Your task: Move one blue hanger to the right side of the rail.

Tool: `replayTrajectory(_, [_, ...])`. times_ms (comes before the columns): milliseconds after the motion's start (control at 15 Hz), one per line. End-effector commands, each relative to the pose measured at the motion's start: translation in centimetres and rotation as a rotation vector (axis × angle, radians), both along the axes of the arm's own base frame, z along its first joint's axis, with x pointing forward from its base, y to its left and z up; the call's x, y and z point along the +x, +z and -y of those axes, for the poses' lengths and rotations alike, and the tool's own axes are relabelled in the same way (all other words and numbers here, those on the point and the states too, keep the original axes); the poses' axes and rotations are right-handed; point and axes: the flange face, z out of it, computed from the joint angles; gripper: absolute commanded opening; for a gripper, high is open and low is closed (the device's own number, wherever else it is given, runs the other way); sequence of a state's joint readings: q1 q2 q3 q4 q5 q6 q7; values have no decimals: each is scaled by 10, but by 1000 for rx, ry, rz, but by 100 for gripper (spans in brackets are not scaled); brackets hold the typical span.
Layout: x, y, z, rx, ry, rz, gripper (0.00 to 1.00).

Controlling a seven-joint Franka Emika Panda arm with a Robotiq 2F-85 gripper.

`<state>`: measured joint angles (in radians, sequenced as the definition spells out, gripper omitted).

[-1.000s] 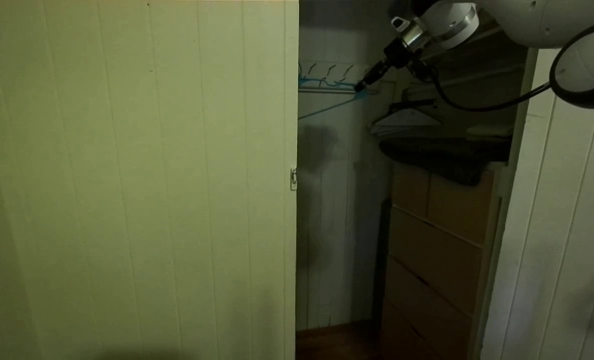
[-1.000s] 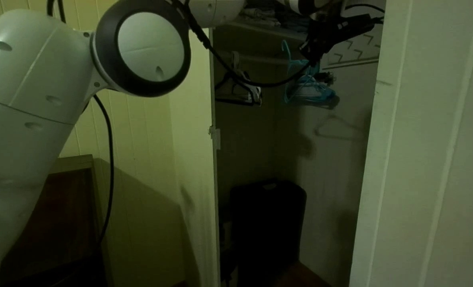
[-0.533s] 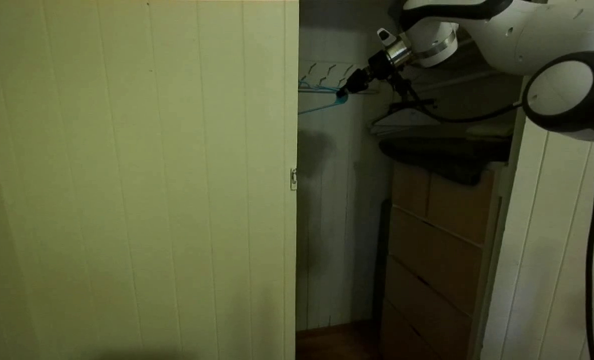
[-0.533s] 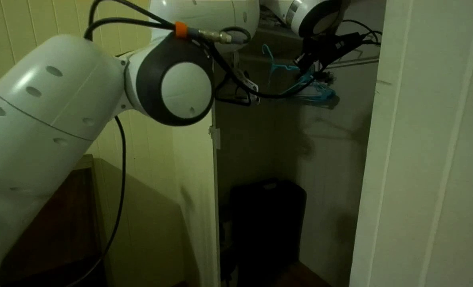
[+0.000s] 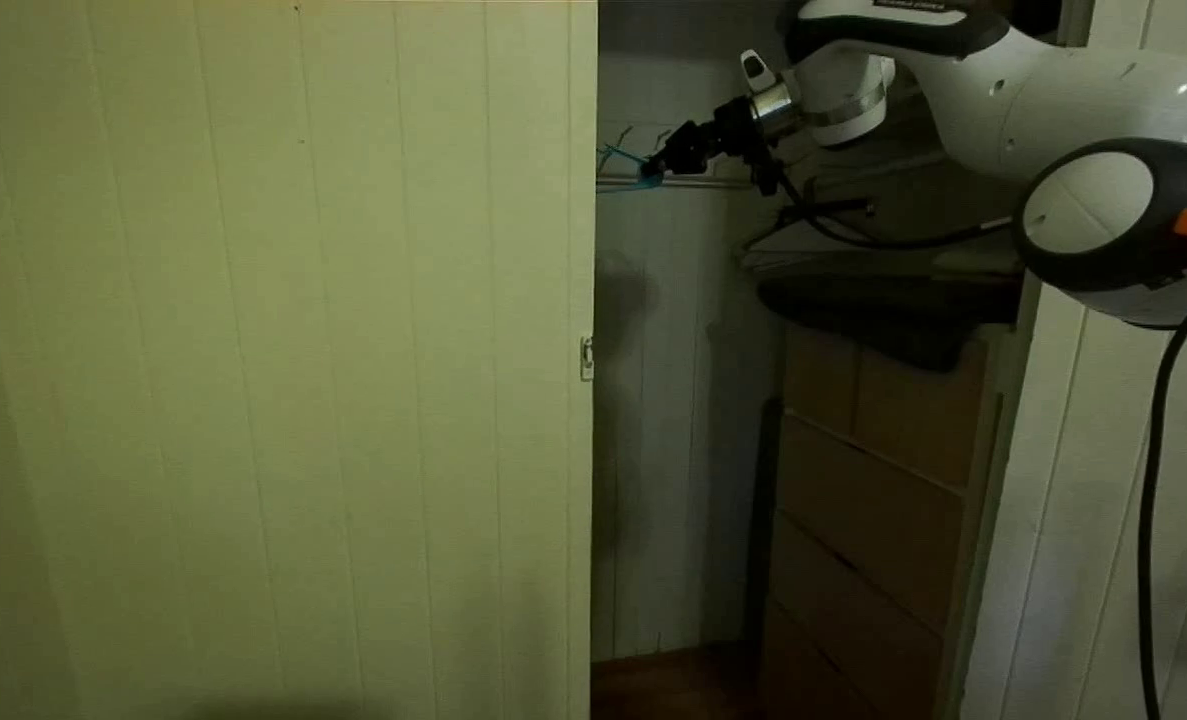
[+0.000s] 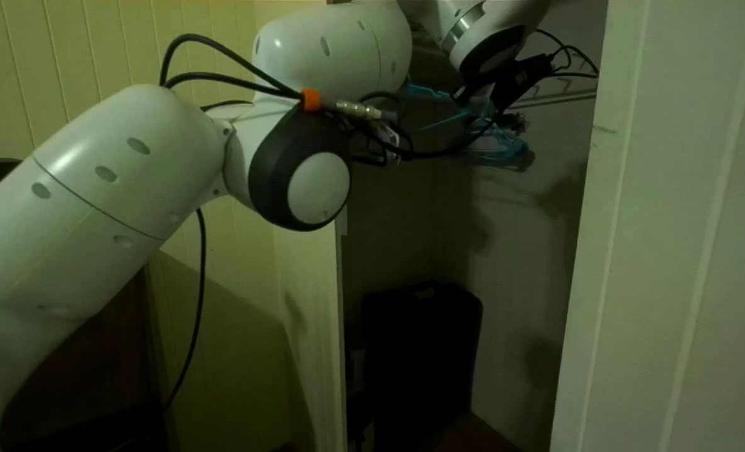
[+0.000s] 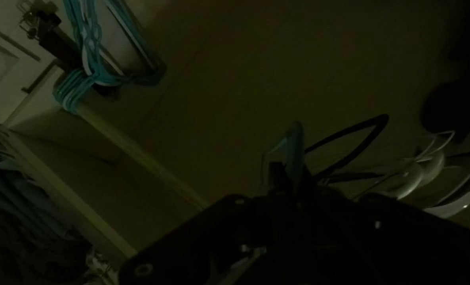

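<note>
Inside the dim closet (image 5: 668, 400), the black claw (image 7: 292, 174) clamps a slim blue hanger (image 7: 295, 146). Similar hook-topped hangers (image 7: 100, 76) cluster on the pale, rod-shaped rail (image 7: 139, 155).

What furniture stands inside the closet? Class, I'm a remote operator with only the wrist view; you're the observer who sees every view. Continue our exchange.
Observer: A chest of drawers, in an exterior view.
Operator: Is the blue hanger in my gripper wholly visible from outside?
Observer: No: in an exterior view, a pale panel hides part of it.
Operator: Does anything dangle from the arm?
Observer: Yes, in an exterior view, a black cable.
</note>
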<state>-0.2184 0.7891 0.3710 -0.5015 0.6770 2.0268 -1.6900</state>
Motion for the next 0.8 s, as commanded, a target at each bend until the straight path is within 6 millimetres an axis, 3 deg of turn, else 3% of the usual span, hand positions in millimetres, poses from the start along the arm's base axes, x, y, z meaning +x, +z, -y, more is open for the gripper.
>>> replayTrajectory(0, [11,-5,-18,77,-27,64,2])
replayTrajectory(467, [27,-31,-62,190,-29,21,2])
replayTrajectory(733, [33,-43,-75,259,-94,-70,2])
